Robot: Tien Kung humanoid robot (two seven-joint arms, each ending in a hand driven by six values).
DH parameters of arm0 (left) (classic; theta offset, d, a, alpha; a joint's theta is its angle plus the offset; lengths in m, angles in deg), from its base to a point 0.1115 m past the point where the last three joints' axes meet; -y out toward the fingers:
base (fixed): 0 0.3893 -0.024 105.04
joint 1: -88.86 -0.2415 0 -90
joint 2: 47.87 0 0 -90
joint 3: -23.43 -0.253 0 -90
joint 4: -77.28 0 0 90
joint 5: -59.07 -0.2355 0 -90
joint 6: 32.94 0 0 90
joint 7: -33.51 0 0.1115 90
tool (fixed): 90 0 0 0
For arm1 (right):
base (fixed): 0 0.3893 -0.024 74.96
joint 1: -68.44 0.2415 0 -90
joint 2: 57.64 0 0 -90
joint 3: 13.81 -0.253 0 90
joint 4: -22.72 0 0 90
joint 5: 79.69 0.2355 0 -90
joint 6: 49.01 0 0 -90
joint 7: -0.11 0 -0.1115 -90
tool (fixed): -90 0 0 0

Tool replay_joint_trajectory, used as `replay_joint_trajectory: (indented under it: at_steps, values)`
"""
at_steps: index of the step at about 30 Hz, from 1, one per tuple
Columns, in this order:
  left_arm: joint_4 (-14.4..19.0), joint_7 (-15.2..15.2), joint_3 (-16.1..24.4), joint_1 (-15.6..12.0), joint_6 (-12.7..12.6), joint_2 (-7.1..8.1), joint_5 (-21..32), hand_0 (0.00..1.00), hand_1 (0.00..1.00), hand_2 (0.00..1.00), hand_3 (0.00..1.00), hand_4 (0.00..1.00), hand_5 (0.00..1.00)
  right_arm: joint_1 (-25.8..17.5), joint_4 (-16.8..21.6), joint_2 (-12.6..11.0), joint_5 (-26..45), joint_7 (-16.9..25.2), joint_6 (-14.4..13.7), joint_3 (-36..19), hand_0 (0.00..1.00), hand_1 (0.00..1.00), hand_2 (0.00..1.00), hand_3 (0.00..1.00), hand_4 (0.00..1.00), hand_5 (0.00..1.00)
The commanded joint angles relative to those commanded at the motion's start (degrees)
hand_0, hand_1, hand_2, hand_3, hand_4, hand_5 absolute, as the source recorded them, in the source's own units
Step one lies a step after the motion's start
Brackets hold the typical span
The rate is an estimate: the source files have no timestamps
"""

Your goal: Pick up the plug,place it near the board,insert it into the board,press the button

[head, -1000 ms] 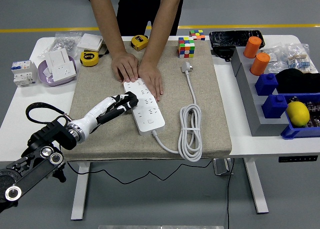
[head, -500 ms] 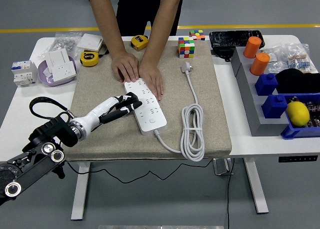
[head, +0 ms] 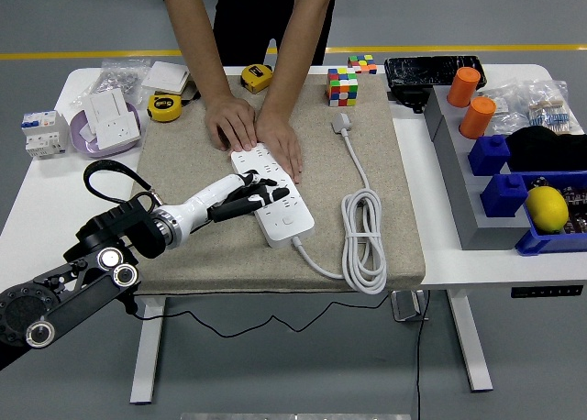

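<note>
Power strip (head: 275,196): white, lying slantwise on the beige mat (head: 183,163).
Left hand (head: 246,198): fingers spread flat across the strip's middle, gripping nothing.
Plug (head: 342,123): beyond the strip's right side (unplugged, cord coiled nearby).
Person's hands (head: 255,136): pressing the strip's far end.

Far end of power strip (head: 275,198) covered by person's hands (head: 255,131); near sockets partly under left hand (head: 246,198). Person cut off above elbows by top edge. Button visible near the strip's near end.
</note>
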Motion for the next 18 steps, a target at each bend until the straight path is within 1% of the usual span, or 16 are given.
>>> replay_joint_trajectory:
  at_steps: [5,9,12,13,15,16,18]
  values:
    - [0.39,1.11,0.29,0.83,-0.15,-1.01,-2.33,0.998,0.929,0.861,0.851,0.998,0.998,-0.01,0.0,-0.02,-0.09,0.01,0.0,0.1,0.969,0.679,0.607,0.574,0.998,0.658]
    - [0.36,1.9,0.47,1.2,-0.47,-1.32,-3.98,0.998,0.929,0.861,0.851,0.998,0.998,-0.02,0.0,-0.03,-0.16,0.05,0.0,0.18,0.969,0.679,0.607,0.574,0.998,0.658]
    - [0.57,2.66,1.46,1.03,-1.01,-1.34,-7.49,0.998,0.917,0.853,0.838,0.998,0.998,-0.04,0.0,-0.04,0.02,0.13,-0.02,0.31,0.969,0.679,0.607,0.575,0.998,0.661]
    - [0.7,3.2,2.18,0.92,-1.13,-1.27,-9.55,0.998,0.917,0.853,0.838,0.998,0.998,-0.09,0.0,-0.05,0.09,0.14,-0.01,0.33,0.969,0.679,0.607,0.575,0.998,0.661]
    - [0.74,3.69,2.67,0.91,-1.02,-1.14,-11.75,0.998,0.917,0.853,0.838,0.998,0.998,-0.15,0.0,-0.07,0.11,0.12,0.0,0.31,0.969,0.679,0.607,0.575,0.998,0.661]
    - [0.54,4.33,2.94,1.05,-0.58,-0.92,-13.71,0.998,0.906,0.839,0.815,0.998,0.998,-0.21,0.0,-0.08,-0.02,0.08,-0.02,0.17,0.967,0.678,0.607,0.576,0.998,0.662]
    - [0.01,5.18,2.99,1.23,0.27,-0.55,-16.26,0.998,0.906,0.839,0.815,0.998,0.998,-0.28,0.0,-0.08,-0.06,0.03,-0.01,0.09,0.967,0.678,0.607,0.576,0.998,0.662]
